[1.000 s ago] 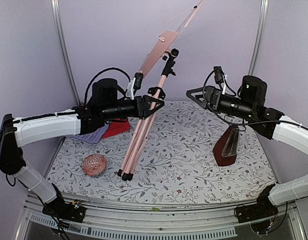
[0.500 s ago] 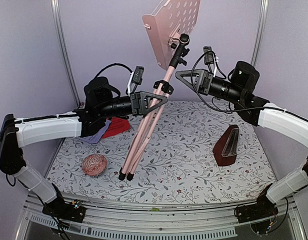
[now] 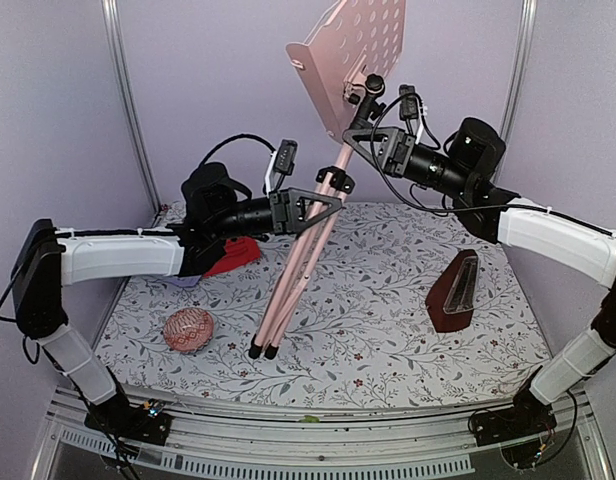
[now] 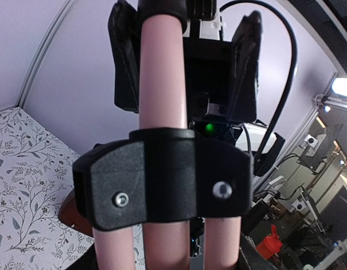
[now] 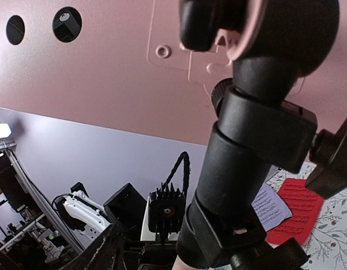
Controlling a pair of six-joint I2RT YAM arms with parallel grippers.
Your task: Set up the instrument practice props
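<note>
Pink music stand (image 3: 298, 270) leans with its legs folded, feet in the air above the floral worktop (image 3: 388, 330) and perforated desk (image 3: 353, 50) tilted at the top. Left gripper (image 3: 313, 205) pinches the stand's pole at mid-height; its fingers (image 4: 124, 62) press the pink tube on either side. Right gripper (image 3: 363, 140) is at the black neck joint under the desk, fingers spread around it, one clear of it. Metronome (image 3: 454, 293) stands upright at right. Red and lavender sheet-music pages (image 5: 297, 208) lie flat at rear left.
</note>
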